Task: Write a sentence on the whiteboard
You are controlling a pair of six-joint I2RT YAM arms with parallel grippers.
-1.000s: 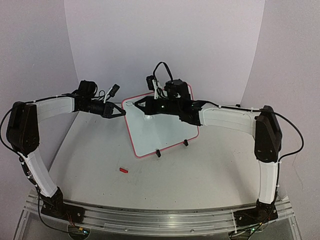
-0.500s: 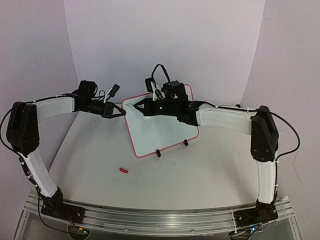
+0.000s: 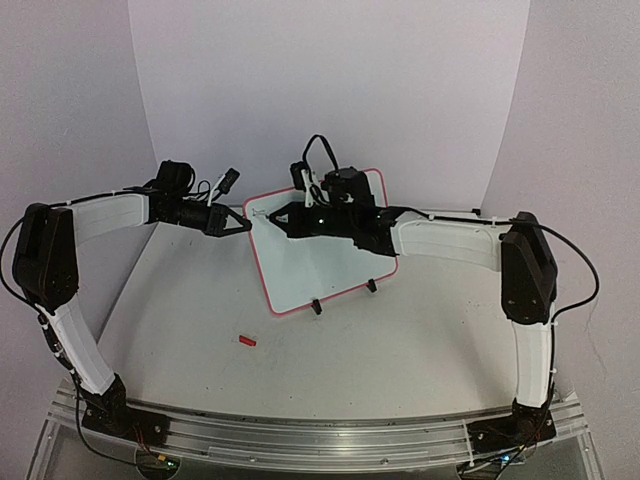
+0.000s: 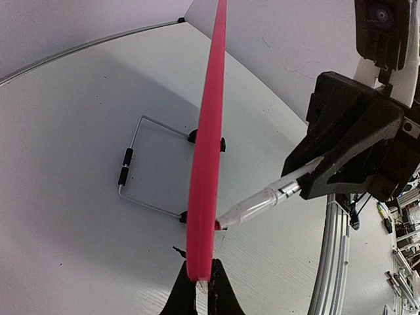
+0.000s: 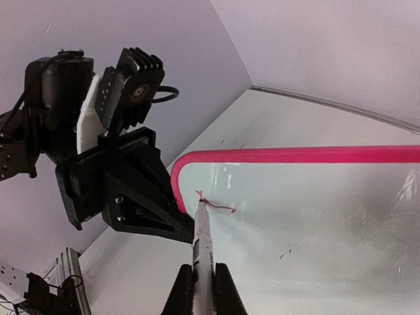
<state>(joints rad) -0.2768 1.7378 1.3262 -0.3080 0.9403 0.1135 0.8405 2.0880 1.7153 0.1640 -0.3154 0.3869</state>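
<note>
On a pale table [image 3: 400, 340], the right gripper [image 5: 202, 279] clamps a marker [image 5: 202, 233] whose tip touches the top-left corner of the whiteboard [image 5: 315, 216], its writing face stretching rightward, while the left gripper [image 4: 199, 285] pinches its left edge.

No legible text, label, brand, number or sign found in any view. Noted on the whiteboard [image 5: 315, 223] only a short red stroke [image 5: 216, 206] at the tip of the marker [image 5: 202, 239], close to the board's rounded upper corner. Not readable as any letter or word.
</note>
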